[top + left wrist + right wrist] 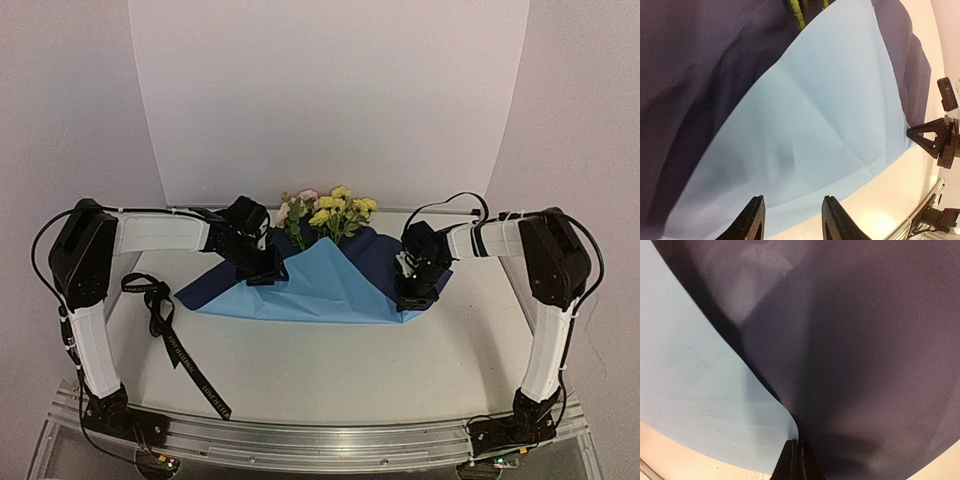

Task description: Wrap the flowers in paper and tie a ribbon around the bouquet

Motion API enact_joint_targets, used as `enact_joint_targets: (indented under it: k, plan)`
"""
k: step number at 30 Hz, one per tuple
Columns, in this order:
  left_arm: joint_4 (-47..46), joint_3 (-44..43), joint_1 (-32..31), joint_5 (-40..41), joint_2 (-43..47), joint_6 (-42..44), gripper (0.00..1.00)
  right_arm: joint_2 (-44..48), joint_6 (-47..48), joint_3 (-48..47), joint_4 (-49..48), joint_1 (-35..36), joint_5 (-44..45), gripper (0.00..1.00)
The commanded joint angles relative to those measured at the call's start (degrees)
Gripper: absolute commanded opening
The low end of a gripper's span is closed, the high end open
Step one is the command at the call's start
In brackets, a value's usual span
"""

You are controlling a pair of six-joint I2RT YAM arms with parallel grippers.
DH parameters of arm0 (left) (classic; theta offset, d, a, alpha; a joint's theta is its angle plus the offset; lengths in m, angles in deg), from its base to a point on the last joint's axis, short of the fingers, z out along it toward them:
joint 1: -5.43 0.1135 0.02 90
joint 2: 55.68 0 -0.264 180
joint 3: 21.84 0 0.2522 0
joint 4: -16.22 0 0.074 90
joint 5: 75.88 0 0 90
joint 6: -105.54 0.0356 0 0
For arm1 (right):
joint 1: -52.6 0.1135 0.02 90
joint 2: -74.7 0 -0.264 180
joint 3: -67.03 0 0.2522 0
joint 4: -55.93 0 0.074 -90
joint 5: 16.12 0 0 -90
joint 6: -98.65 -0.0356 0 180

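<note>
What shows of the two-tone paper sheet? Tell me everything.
The thin paper sheet, light blue on one face and dark navy on the other, lies creased on the pale table, folded so a light blue triangle covers its middle with navy at both sides. The yellow and pink flowers poke out at its far edge. The right gripper, jaws shut, pinches its right corner; the left gripper, jaws open, hangs over its left part.

Saw the paper [330, 285] spread at the middle of the bench [350, 370], one part folded over the rest. Found the flowers [330, 212] on its far edge. Noted the ribbon [165, 325] left of the paper, apart, trailing toward the near edge.
</note>
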Motion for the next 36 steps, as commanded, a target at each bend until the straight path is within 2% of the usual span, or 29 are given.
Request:
enact_joint_targets:
  k: [1, 9, 19, 36]
  plan:
    - [-1.5, 0.6, 0.3, -2.8, -0.1, -0.1, 0.41, -0.2, -1.1, -1.4, 0.8, 0.4, 2.1, 0.0]
    - [-2.4, -0.9, 0.0, -2.9, 3.0, 3.0, 0.46, -0.5, -2.1, -1.8, 1.0, 0.4, 2.7, 0.0]
    - [-1.7, 0.7, -3.6, -6.7, 0.4, 6.8, 0.36, -0.8, -2.9, -2.4, 1.9, 0.4, 3.0, 0.0]
    - [-5.8, 5.7, -2.2, -5.8, -5.6, 6.9, 0.22, -0.7, -5.1, -2.9, 2.8, 0.4, 3.9, 0.0]
